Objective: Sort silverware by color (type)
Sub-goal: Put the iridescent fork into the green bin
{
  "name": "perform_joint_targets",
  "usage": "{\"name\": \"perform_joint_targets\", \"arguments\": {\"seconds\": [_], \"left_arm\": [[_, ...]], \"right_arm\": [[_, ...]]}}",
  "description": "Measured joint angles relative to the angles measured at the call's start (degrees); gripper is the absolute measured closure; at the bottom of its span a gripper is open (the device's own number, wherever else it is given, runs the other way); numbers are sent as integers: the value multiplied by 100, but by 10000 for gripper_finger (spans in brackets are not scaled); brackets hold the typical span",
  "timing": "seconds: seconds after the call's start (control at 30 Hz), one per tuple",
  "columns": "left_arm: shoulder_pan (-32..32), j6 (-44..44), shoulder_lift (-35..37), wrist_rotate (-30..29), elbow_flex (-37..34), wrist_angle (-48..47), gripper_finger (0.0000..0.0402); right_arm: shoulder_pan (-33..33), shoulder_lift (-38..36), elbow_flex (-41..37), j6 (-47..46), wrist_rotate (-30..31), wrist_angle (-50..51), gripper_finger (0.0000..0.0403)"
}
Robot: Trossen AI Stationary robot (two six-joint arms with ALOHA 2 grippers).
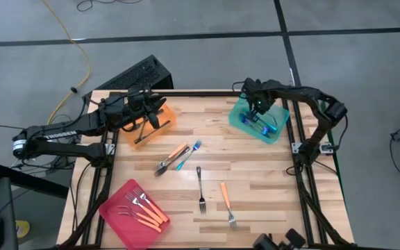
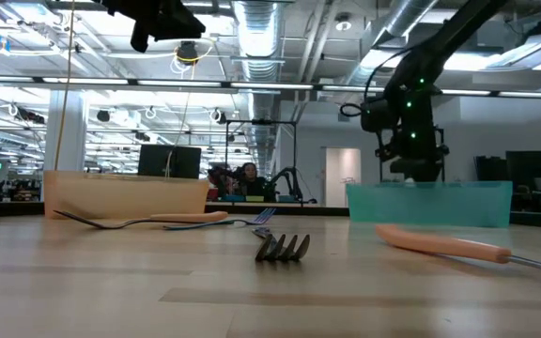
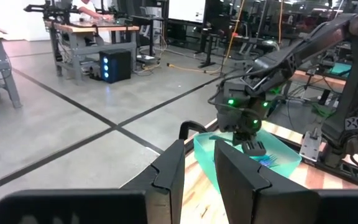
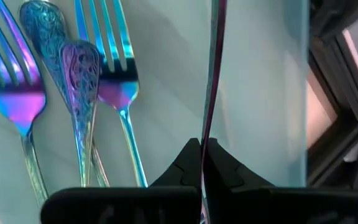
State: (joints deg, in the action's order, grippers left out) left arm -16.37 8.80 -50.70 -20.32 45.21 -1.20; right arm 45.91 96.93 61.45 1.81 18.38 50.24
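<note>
Nearest the camera in the low view, loose forks lie on the tabletop point(image 1: 269, 180): a dark fork point(image 1: 201, 187) with tines toward the front edge, an orange fork point(image 1: 226, 202) beside it, and farther in a small heap point(image 1: 178, 157) of orange, blue and dark handles crossing one another; the pink tray point(image 1: 120, 222) at the front left corner holds several orange forks point(image 1: 143, 207).

Farther back, the left gripper point(image 1: 146, 110) hangs above the orange tray point(image 1: 167, 123), fingers point(image 3: 169, 180) part open with nothing seen between them; the right gripper point(image 1: 258, 107) is low over the teal tray point(image 1: 280, 125), fingers pressed together on a thin blue fork point(image 4: 214, 68) held edge-on, above at least four iridescent pieces point(image 4: 73, 68) lying flat on the tray floor.

These forks look light, stiff and slick; I'd take each by mid-handle, where it is narrow and flat; tangled ones will likely need separating first, since thin metal flush on wood gives little edge to pinch.
</note>
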Motion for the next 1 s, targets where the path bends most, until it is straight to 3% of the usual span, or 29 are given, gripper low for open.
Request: {"name": "perform_joint_targets", "arguments": {"seconds": [0.4, 1.0], "left_arm": [[1, 0, 0, -157, 0, 1, 329], [1, 11, 0, -319, 0, -57, 329]], "right_arm": [[0, 741, 9, 190, 36, -169, 383], [-11, 819, 9, 323, -19, -388, 360]]}}
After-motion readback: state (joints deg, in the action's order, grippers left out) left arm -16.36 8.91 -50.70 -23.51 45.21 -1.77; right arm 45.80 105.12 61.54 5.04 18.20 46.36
